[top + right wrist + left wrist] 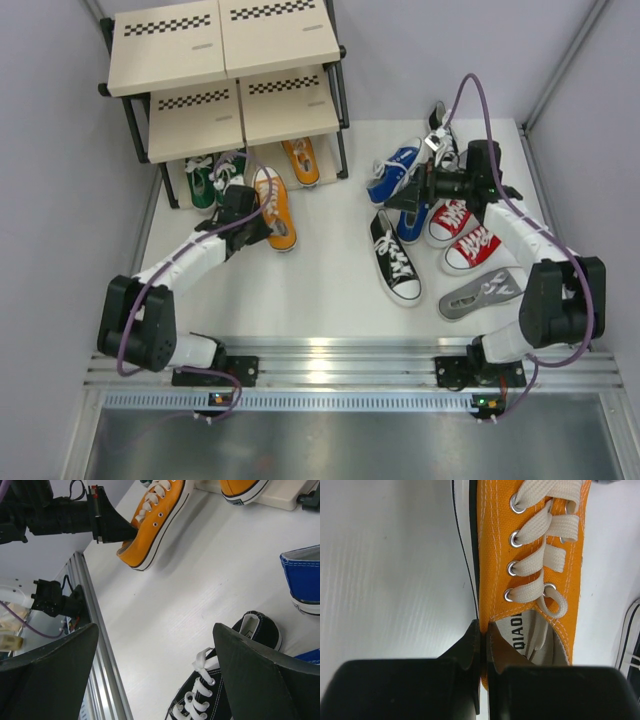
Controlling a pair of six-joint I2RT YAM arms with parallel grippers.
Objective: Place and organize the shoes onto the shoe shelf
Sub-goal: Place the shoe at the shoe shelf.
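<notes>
Closest to the lens, the left end effector (482,632) is seen clamped shut on the canvas collar of an orange shoe (530,555), one finger outside and one inside the opening (only a thin edge of cloth is pinched). That shoe is held up off the tabletop (320,290) just in front of the shoe shelf (160,60), beside the green shoes (205,180) at its lowest level. Lifted by so soft an edge, it could be tipped by its own sole, slipped from the pinch, or caught against a board. Further right, the right end effector (155,630) is held wide open and empty above a black shoe (220,690) and a blue shoe (302,580); in such crowding a neighbouring shoe or a lace could be snagged.
</notes>
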